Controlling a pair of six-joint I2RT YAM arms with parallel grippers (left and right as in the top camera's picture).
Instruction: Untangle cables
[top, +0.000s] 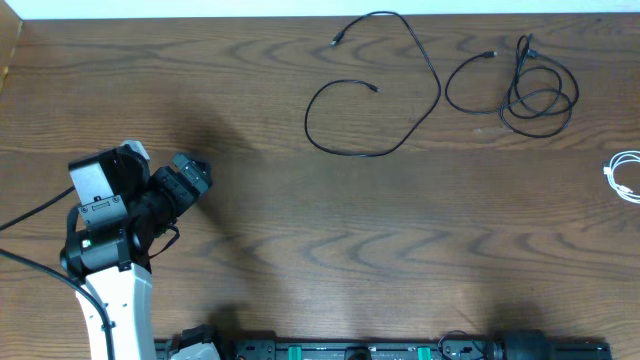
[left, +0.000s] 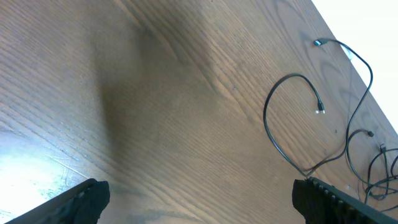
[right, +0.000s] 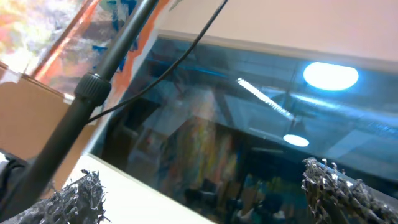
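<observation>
The left gripper (top: 190, 178) hangs over the left side of the table (top: 300, 250), fingers spread wide and holding nothing, well apart from the cables. One long black cable (top: 372, 154) lies in open loops near the far edge, a bundled black cable (top: 535, 100) near the far right corner (whether these two touch, I cannot tell), and a white cable (top: 625, 178) at the right edge. The right gripper (right: 205, 193) is spread wide too, turned away from the table.
</observation>
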